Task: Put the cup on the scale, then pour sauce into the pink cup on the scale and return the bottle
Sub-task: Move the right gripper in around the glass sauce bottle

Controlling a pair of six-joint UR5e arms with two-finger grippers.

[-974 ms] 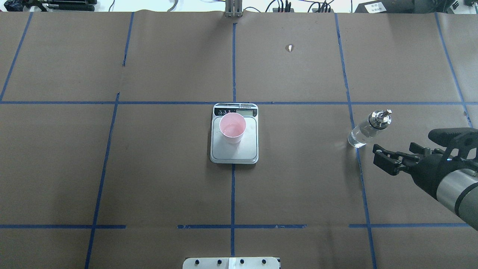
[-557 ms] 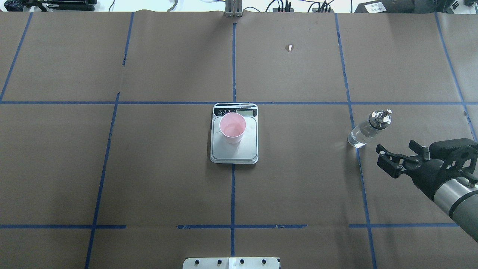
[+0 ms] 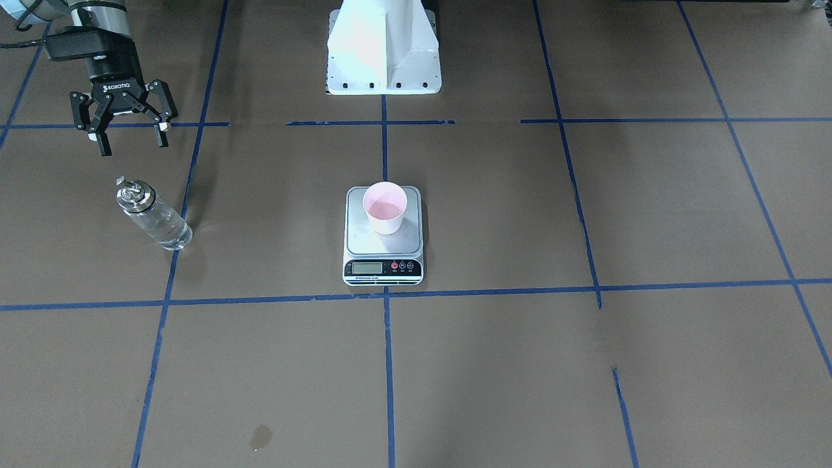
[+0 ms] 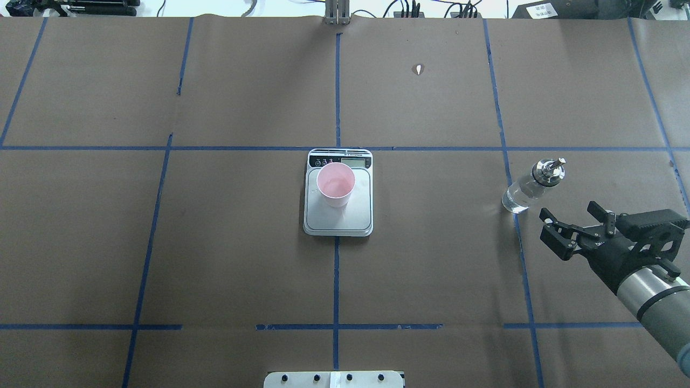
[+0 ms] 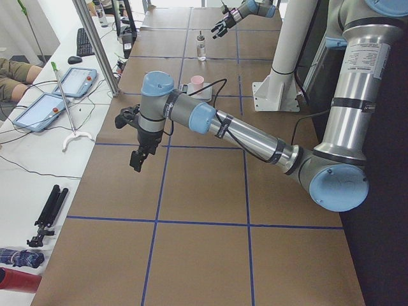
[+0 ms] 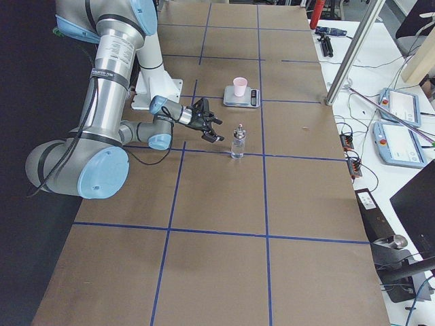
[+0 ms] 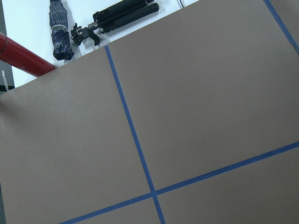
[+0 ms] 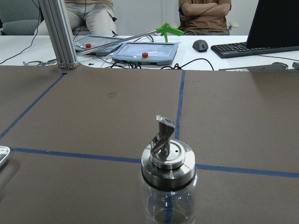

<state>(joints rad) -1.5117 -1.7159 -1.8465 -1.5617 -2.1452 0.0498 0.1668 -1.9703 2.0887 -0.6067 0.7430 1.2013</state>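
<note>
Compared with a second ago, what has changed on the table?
The right arm has eased its wrist back or down a little; its gripper, open and empty, has barely shifted beside the bottle. Nothing was grabbed or let go. The bottle stands where it was, and the cup remains on the scale.

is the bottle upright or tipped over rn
Upright. In the exterior right view the bottle stands on its base, spout on top; the open right tool is apart from it.
</note>
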